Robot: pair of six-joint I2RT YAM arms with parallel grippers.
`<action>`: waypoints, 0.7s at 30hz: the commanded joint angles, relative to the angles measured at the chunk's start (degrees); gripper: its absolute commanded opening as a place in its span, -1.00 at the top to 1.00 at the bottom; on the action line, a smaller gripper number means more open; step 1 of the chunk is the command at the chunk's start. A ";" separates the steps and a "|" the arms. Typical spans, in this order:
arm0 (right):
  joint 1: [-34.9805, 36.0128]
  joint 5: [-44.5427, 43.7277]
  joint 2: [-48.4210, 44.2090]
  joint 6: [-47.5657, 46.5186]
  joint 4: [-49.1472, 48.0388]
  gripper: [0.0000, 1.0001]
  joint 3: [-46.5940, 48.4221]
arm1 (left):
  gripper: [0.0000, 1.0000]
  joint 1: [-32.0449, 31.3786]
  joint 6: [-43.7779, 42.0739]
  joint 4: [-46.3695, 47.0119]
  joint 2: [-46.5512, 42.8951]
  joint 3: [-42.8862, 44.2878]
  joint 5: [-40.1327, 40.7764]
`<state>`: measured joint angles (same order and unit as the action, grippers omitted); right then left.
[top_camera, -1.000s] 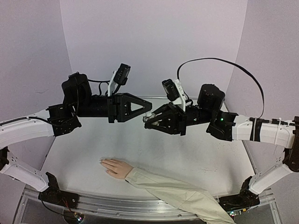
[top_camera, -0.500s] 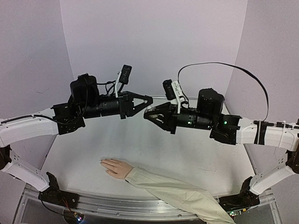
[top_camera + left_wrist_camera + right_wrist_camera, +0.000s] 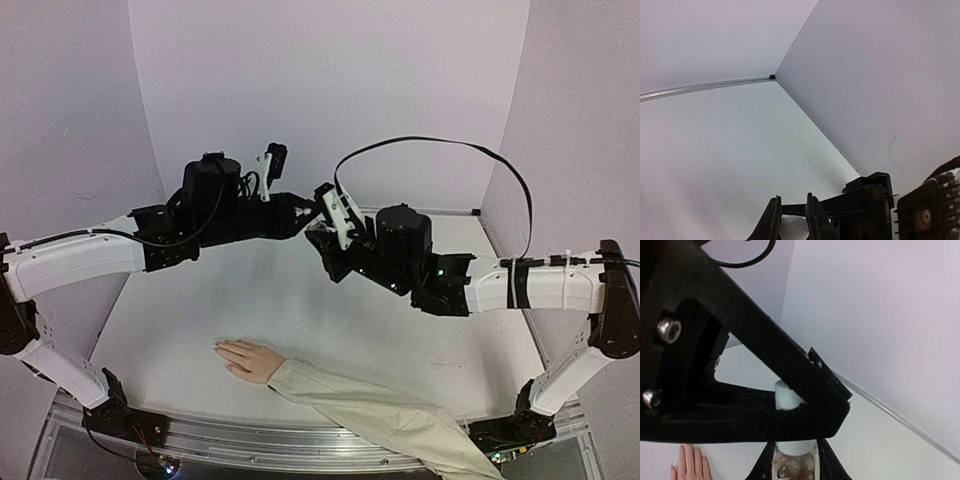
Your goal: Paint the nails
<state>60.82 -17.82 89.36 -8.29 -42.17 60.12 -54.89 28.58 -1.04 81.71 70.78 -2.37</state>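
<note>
White tabletop (image 3: 200,320) fills the lower half of the overhead view, walled in pale lilac. The two arms extend inward from the frame's edges, the left arm (image 3: 80,262) from the left side and the right arm (image 3: 530,285) from the right. Their black wrists meet just above the centre of the frame, raised off the tabletop.

A beige sleeve (image 3: 370,415) lies along the bottom edge, running from the lower right toward the centre. The flesh-coloured mannequin hand (image 3: 248,358) comes out of it and lies flat on the tabletop, pointing toward the left of the frame.

The left gripper (image 3: 303,216) and right gripper (image 3: 322,240) meet tip to tip. In the right wrist view, the right one's fingers (image 3: 827,465) are clenched on a small clear bottle (image 3: 792,467) at bottom centre. The left one's fingers (image 3: 771,225) grasp its white cap (image 3: 786,399).

The nails (image 3: 219,346), hardly separable from the skin, sit at the mannequin's fingertips, lower left of centre, well below both grippers and apart from them.
</note>
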 commanded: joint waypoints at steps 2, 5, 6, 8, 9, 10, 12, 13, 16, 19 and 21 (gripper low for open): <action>-10.86 26.08 -6.36 9.44 -1.89 1.00 0.95 | 0.54 0.47 3.10 -0.51 -2.69 2.90 -8.58; -15.24 42.22 -7.86 14.41 -0.96 1.00 0.53 | -0.05 1.44 2.73 -0.46 -3.08 4.06 -13.99; -16.31 48.82 -8.27 15.53 -0.86 1.00 0.45 | -0.20 1.78 2.49 -0.32 -3.33 4.50 -16.05; -17.74 57.62 -8.66 18.36 -1.01 1.00 0.79 | -0.45 2.18 1.77 0.10 -3.73 5.08 -20.94; -18.31 62.34 -8.63 19.53 -1.18 1.00 1.24 | -0.56 2.22 1.34 0.32 -4.04 5.18 -22.58; -18.51 66.33 -8.42 20.72 -1.51 1.00 1.85 | -0.64 2.24 0.98 0.64 -4.54 4.99 -23.72; -18.54 74.46 -7.30 23.94 -3.36 1.00 3.30 | -0.69 2.29 0.74 2.22 -5.71 4.05 -25.06; -18.54 77.78 -6.59 26.29 -4.97 1.00 3.82 | -0.69 2.32 0.63 3.22 -6.42 3.34 -25.58; -18.54 82.30 -5.49 32.24 -9.66 1.00 4.62 | -0.57 2.30 0.00 4.94 -7.83 2.20 -27.54; -18.54 83.04 -5.23 35.17 -13.40 1.00 4.19 | -0.30 2.26 -0.52 5.64 -7.76 2.21 -29.71; -18.50 83.28 -4.72 36.62 -15.01 1.00 4.28 | -0.16 2.25 -0.39 5.93 -7.25 2.60 -30.08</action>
<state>42.41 58.39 84.18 21.74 -47.59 61.65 -52.80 29.36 1.06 75.24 72.25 -28.56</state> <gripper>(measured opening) 0.231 0.637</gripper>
